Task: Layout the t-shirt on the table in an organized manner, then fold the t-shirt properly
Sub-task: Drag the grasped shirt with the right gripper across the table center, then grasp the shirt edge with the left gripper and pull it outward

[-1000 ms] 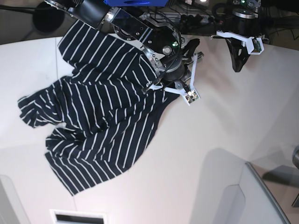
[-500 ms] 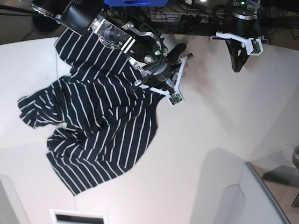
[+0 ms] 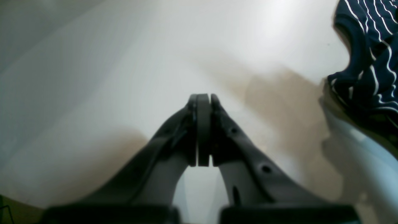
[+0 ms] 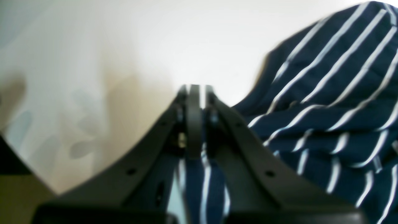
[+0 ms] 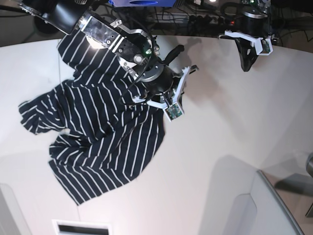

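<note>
No legible text (labels, numbers included).

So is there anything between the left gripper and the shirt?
Nothing visible. The left gripper, shut and empty, hangs over bare table; only white tabletop lies between it and the shirt. The right gripper is shut on the shirt's edge.
</note>
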